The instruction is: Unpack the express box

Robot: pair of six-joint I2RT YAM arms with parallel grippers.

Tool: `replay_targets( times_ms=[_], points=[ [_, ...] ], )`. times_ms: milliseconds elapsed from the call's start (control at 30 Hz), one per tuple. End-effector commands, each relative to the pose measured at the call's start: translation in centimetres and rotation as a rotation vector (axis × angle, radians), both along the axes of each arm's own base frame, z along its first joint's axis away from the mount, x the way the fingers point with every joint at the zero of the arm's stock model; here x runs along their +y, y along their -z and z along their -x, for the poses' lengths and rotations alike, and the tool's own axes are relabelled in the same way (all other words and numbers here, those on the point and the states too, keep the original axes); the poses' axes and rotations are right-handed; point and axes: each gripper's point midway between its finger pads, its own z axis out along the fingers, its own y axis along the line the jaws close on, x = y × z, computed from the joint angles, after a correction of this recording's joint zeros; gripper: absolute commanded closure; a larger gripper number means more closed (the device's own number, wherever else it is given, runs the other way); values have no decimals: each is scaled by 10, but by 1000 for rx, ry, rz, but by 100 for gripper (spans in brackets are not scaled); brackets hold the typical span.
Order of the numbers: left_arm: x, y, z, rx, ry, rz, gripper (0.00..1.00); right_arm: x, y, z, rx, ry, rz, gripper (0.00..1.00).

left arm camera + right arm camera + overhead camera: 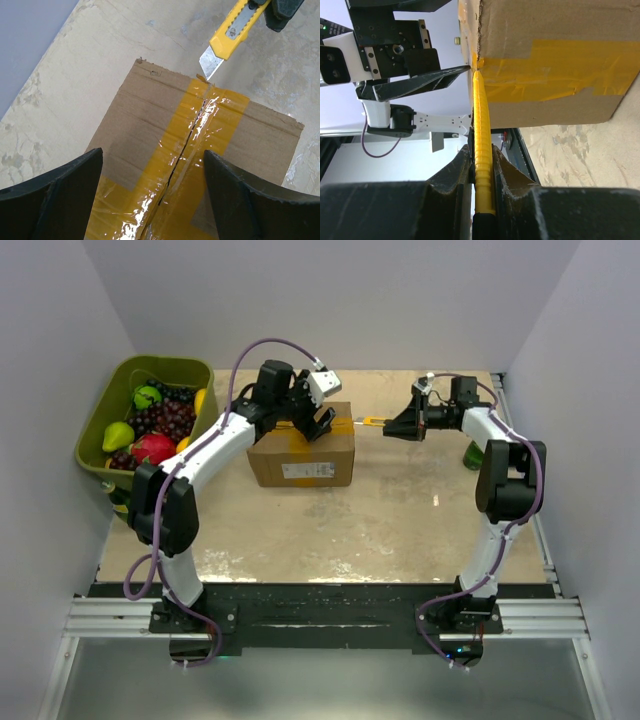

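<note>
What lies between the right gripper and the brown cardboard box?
A yellow utility knife in the right gripper, blade tip at the taped cardboard box; left wrist view.

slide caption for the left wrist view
Open left end effector over the taped express box, yellow utility knife tip at its seam

Right wrist view: I see the utility knife (pixel 481 115) edge-on in my right pincer (pixel 482 160). Its blade is hidden behind the yellow body. The express box (pixel 555 60) runs off the top and right edges.

Left wrist view: the box's near end is lost behind the fingers (pixel 55 200) of my left pincer (pixel 152 200) and the bottom edge. Knife handle cut off at the top. Can't tell whether the blade tip touches the tape (pixel 200 125).

Top view: label (pixel 303 470) print too small to read. Green object (pixel 472 454) behind my right forearm, mostly hidden, unidentifiable. My left elbow covers the near corner of the fruit bin (pixel 130 375).
</note>
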Motion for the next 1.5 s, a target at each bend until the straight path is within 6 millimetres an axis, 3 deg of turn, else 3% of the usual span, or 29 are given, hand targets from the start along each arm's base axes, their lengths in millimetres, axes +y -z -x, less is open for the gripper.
replay_targets(
  times_ms=[0, 333, 1167, 1367, 1467],
  points=[
    [2, 29, 1, 76, -13, -32, 14, 2, -30, 9, -59, -21, -28, 100],
    [2, 31, -2, 78, -13, -36, 14, 13, -26, 12, -45, -47, -28, 100],
    [-3, 34, -9, 87, -18, -25, 14, 6, -18, 31, -3, -16, 8, 100],
    [-2, 35, -8, 88, -18, -32, 14, -23, -35, -3, -116, 83, 55, 100],
    [-2, 38, -6, 97, -16, -31, 14, -26, -33, -8, -113, 87, 51, 100]
  ],
)
